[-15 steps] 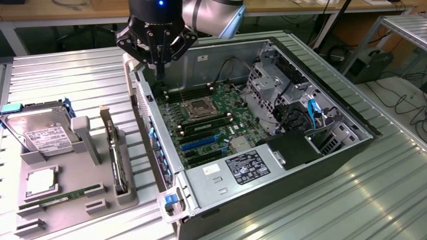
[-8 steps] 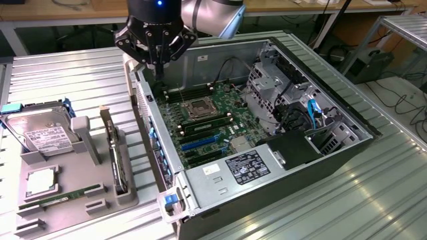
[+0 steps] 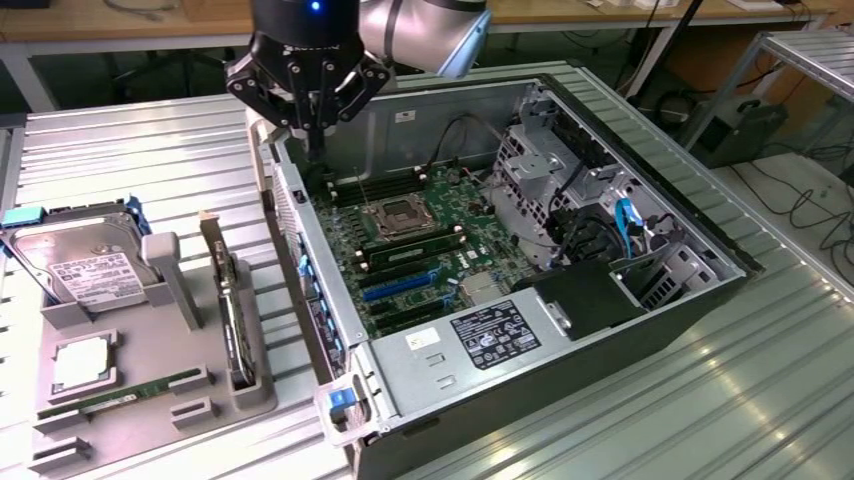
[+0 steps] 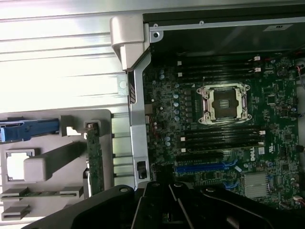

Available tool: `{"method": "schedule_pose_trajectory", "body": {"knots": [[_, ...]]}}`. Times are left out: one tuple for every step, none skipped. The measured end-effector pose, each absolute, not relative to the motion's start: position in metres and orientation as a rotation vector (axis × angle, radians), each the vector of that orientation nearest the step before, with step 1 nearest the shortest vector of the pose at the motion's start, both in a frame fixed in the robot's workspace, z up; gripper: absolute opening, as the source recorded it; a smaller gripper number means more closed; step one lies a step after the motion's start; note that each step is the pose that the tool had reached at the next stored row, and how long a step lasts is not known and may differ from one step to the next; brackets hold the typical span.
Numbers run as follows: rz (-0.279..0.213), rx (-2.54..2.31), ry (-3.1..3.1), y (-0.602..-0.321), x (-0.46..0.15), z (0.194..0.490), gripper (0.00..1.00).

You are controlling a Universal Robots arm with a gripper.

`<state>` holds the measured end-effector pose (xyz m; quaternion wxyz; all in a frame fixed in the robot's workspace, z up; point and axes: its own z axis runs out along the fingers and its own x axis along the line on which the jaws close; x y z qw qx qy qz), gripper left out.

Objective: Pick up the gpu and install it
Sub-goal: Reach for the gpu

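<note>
The hand (image 3: 318,128) hangs in the upper left of the exterior frame, fingers pinched fully together with nothing between them, poised over the rear corner of the open computer case (image 3: 694,300). The gpu (image 3: 235,320) is not picked up yet: it stands on edge in the grey holder (image 3: 140,335) at the exterior view's lower left, well apart from the hand, on the ribbed metal surface (image 3: 160,140) beside the case. Sharing that holder are the hard drive (image 3: 80,265) with its white label and the green memory stick (image 3: 120,392), so the target must be chosen with care. To do the pickup well, I'd judge the fingers need to spread before descending, come down square over the card's top edge, and grip the board rather than the cooler; which face carries the fan is hard to make out here. The exterior view gives the hand's height above everything and the card's full length. The wrist view adds a plan look: the hand (image 4: 164,188) dark in the foreground, the gpu (image 4: 94,157) as a thin edge-on strip just outside the case wall, the empty processor socket (image 4: 225,101), and the blue expansion slot (image 4: 200,167) lying free on the motherboard (image 4: 276,95).
</note>
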<state>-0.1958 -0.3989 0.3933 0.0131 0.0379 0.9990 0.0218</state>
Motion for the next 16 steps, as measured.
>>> {"method": "schedule_pose_trajectory", "body": {"knots": [[0.068, 0.118, 3.112, -0.3989, -0.1961, 0.3933, 0.11], [0.068, 0.118, 3.112, -0.3989, -0.1964, 0.3933, 0.11], [0.068, 0.118, 3.112, -0.3989, -0.1967, 0.3933, 0.11], [0.068, 0.118, 3.112, -0.3989, -0.1971, 0.3933, 0.11], [0.068, 0.118, 3.112, -0.3989, -0.1973, 0.3933, 0.11], [0.068, 0.118, 3.112, -0.3989, -0.1978, 0.3933, 0.11], [0.068, 0.118, 3.112, -0.3989, -0.1981, 0.3933, 0.11], [0.068, 0.118, 3.112, -0.3989, -0.1984, 0.3933, 0.11], [0.068, 0.118, 3.112, -0.3989, -0.1987, 0.3933, 0.11], [0.068, 0.118, 3.112, -0.3989, -0.1990, 0.3933, 0.11], [0.068, 0.118, 3.112, -0.3989, -0.1993, 0.3933, 0.11], [0.068, 0.118, 3.112, -0.3989, -0.1996, 0.3933, 0.11], [0.068, 0.118, 3.112, -0.3989, -0.1999, 0.3933, 0.11], [0.068, 0.118, 3.112, -0.3989, -0.2002, 0.3933, 0.11], [0.068, 0.118, 3.112, -0.3990, -0.2006, 0.3933, 0.11], [0.068, 0.118, 3.112, -0.3989, -0.2008, 0.3933, 0.11]]}}
